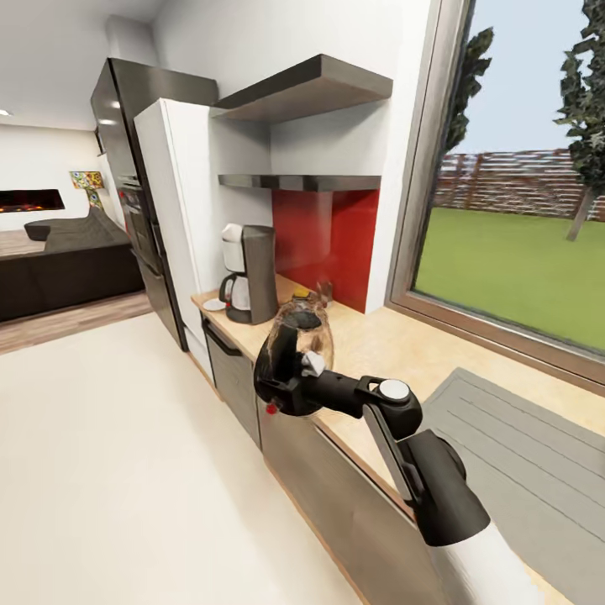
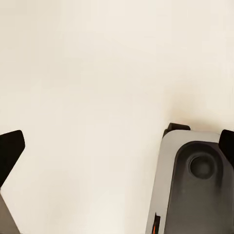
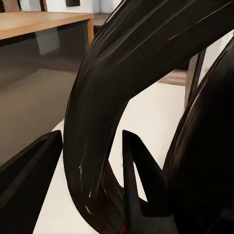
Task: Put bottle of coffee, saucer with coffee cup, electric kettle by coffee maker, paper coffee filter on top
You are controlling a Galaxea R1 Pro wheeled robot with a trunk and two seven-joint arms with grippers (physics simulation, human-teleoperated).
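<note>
Fingers of right gripper clenched on electric kettle handle | arm outstretched over countertop | left fingers apparently released

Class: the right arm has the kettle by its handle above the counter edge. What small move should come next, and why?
Probably carry the kettle a little further along the counter toward the coffee maker, then lower it. The right tool is closed on the kettle's handle, the kettle appears raised rather than set down, and a stretch of bare counter separates it from the coffee maker.

Black right arm, white-capped joint
</note>
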